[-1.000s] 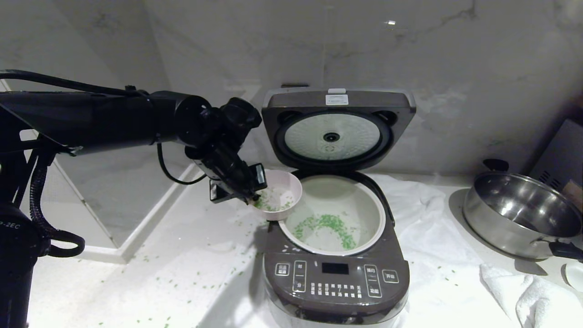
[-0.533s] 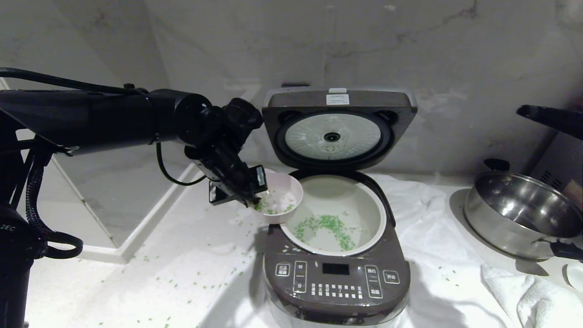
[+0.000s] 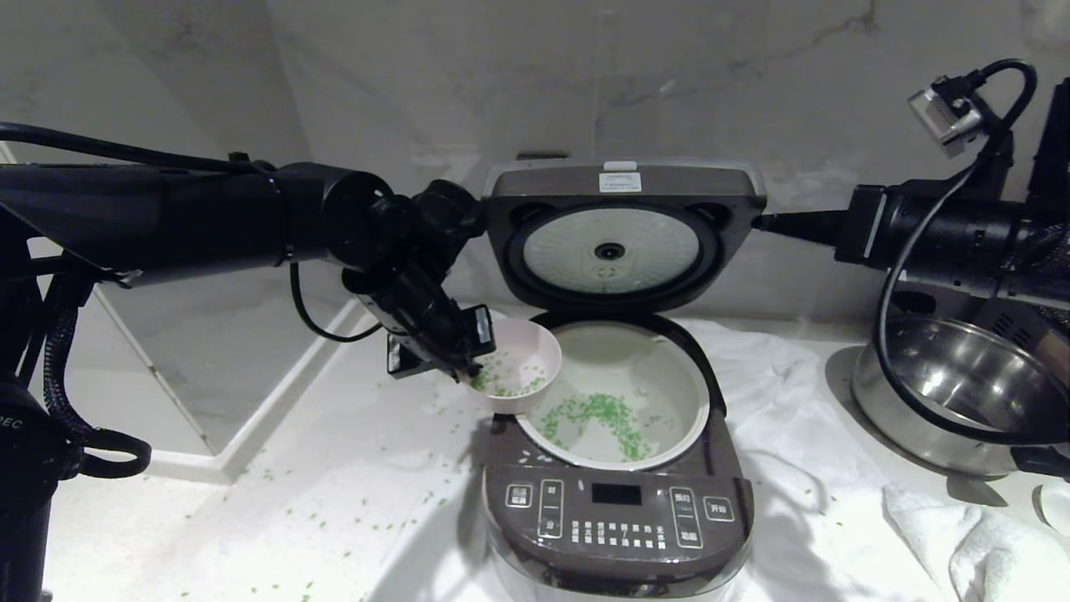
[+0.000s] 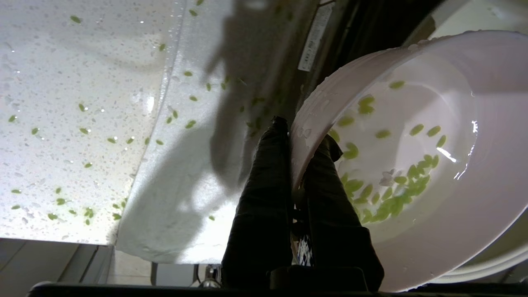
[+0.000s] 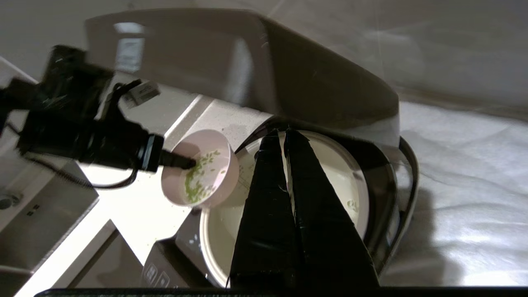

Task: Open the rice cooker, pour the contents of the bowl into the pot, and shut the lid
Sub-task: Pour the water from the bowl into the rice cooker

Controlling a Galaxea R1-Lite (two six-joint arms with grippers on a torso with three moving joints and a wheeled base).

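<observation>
holding the small bowl (image 3: 514, 368) by its thin rim, our left end effector (image 3: 464, 368) pinches tight; it looks light, wet and slippery. our right end effector (image 5: 284, 133) is shut, empty, near the lid (image 3: 623, 234).

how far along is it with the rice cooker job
Done: the lid stands open and green bits lie in the pot. In hand: the left hand grips the bowl at the pot's edge, some bits left inside. The right hand, shut, is beside the lid. Left: empty the bowl, close the lid.

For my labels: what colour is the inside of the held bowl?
White inside the bowl, seen best in the left wrist view.
</observation>
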